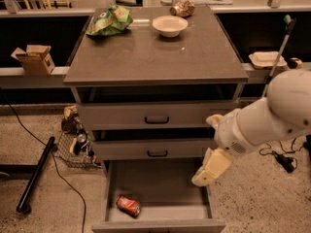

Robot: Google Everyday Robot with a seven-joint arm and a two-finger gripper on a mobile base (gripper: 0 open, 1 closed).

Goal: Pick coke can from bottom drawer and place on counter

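Camera view, looking down on the front of a grey cabinet. I see the bottom drawer (160, 188) pulled out toward the camera, its smooth grey floor exposed between straight side walls. The coke can (129, 205), red-orange with pale lettering, lies on its side on that floor in the front left part, near the left wall and close to the front wall. My gripper (206, 171), a cream-coloured piece at the end of the bulky white arm (272, 115), hangs over the right side of the drawer, angled downward and to the left, with its tip just above the right wall. It is well apart from the can, and I cannot tell from this angle whether it is spread or closed; it holds nothing that I can see. Above the pulled-out drawer sit two closed drawer fronts, the middle drawer front (121, 150) and the top drawer front (116, 115), each with a short black bar handle. The tabletop (155, 57), a broad grey-brown slab with a thick edge, caps the cabinet. On it, toward the back, rest a green snack bag (109, 21) at the left, a pale bowl (169, 25) just right of centre, and a brownish-gold can (182, 8) at the rear edge behind the bowl. Left of the cabinet, a cardboard box (34, 59) sits on a pale ledge, a wire basket (77, 147) stands on the speckled floor beside the cabinet, and a black pole (36, 174) lies on that floor.
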